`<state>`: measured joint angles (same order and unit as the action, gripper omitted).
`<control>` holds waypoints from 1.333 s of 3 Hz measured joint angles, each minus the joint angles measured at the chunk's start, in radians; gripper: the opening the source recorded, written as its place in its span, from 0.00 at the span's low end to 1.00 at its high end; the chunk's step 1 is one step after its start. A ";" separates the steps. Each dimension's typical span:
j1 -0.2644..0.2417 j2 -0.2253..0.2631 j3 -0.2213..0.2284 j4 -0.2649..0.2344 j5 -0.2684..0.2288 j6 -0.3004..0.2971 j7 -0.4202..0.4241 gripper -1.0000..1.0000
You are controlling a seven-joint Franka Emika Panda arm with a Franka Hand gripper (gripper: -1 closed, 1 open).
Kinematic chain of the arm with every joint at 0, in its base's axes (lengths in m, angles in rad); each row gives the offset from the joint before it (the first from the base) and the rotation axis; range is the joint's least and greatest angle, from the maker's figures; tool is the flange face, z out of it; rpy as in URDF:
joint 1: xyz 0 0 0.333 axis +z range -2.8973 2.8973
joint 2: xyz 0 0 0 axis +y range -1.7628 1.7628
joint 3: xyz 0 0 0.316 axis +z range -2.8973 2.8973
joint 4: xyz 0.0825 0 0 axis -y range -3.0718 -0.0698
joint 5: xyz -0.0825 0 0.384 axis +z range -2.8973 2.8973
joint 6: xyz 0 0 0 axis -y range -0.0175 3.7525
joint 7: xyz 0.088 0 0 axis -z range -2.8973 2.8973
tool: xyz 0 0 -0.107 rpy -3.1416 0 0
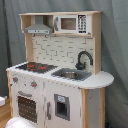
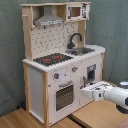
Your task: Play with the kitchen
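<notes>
End effector (image 2: 89, 92) before kitchen (image 2: 60, 75) (oven-side)

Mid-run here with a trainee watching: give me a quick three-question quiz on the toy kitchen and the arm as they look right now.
1. True or false: the faucet stands over the hob.
2. In the second exterior view, the arm comes in from which side? A) the second exterior view's left B) the second exterior view's right C) from above
3. What sits in the top shelf beside the grey hood?

Key:
1. False; it stands at the sink.
2. B, low, in front of the kitchen.
3. The small microwave.
</notes>
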<state>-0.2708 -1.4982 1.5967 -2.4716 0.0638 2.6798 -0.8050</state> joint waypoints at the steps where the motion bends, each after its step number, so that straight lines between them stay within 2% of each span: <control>1: -0.086 0.000 -0.003 0.056 0.000 0.026 -0.013 1.00; 3: -0.239 0.001 -0.033 0.137 0.000 0.138 -0.037 1.00; 4: -0.318 0.004 -0.046 0.185 0.001 0.175 -0.037 1.00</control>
<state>-0.5892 -1.4944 1.5510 -2.2866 0.0646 2.8551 -0.8420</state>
